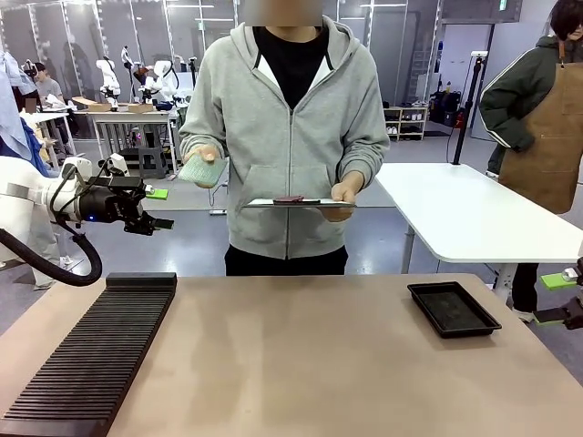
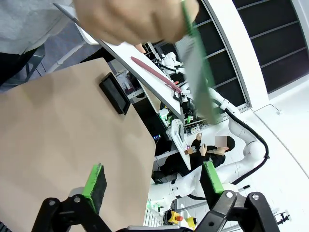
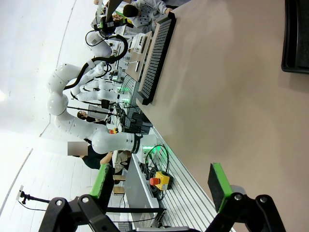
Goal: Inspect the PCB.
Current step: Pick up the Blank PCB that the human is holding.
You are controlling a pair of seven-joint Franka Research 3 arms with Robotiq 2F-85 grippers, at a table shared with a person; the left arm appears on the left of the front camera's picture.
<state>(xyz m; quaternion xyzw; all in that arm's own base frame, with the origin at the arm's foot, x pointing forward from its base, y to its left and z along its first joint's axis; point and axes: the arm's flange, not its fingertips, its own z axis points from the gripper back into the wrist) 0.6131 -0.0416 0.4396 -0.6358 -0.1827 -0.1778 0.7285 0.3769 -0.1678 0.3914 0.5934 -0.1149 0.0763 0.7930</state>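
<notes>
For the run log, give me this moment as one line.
PCB: held in person's hand | left pincer: open, empty, facing PCB | right pincer: open, empty

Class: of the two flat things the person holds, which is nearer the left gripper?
The pale green PCB, raised and tilted, close ahead of the open left gripper. The clipboard, held level and lower down, is farther off.

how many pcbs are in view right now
1. The PCB is in the person's hand at the table's far side, ahead of the open left gripper. Others may be hidden.
</notes>
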